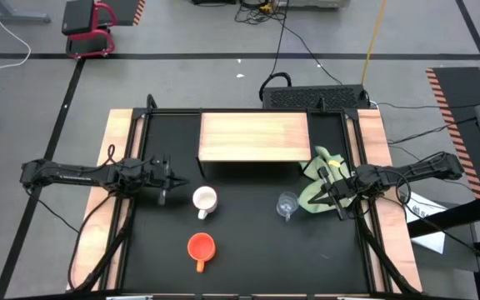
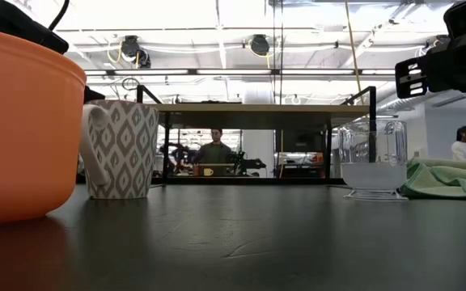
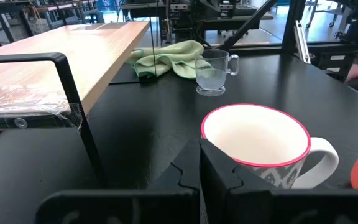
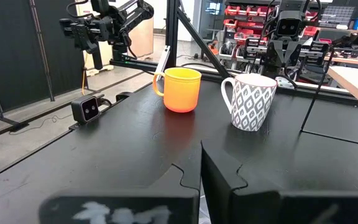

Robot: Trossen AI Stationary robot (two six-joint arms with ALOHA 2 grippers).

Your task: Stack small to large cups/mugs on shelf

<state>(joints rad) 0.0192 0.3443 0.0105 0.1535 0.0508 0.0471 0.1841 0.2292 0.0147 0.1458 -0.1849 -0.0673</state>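
Nothing on the shelf [image 1: 254,136] yet; you're at the first pick. White mug [image 1: 204,199] sits centre-left, orange mug [image 1: 200,245] at its 6 o'clock, glass cup [image 1: 287,205] at its 3. Left gripper [image 1: 170,182] waits just beside the white mug, fingers clenched, empty; right gripper [image 1: 330,193] likewise, over the green cloth [image 1: 319,179]. Open before reaching.

Shelf [image 1: 253,137] at bench [image 1: 248,258] rear; patterned mug [image 1: 204,199] front-left of shelf, handled glass cup [image 1: 287,204] front-right beside cloth [image 1: 321,179]; plain mug [image 1: 201,246] nearest front.

Matt black table [image 1: 248,250] — light-wood shelf [image 1: 254,136], clear glass cup [image 1: 287,204], soft green cloth [image 1: 319,179].
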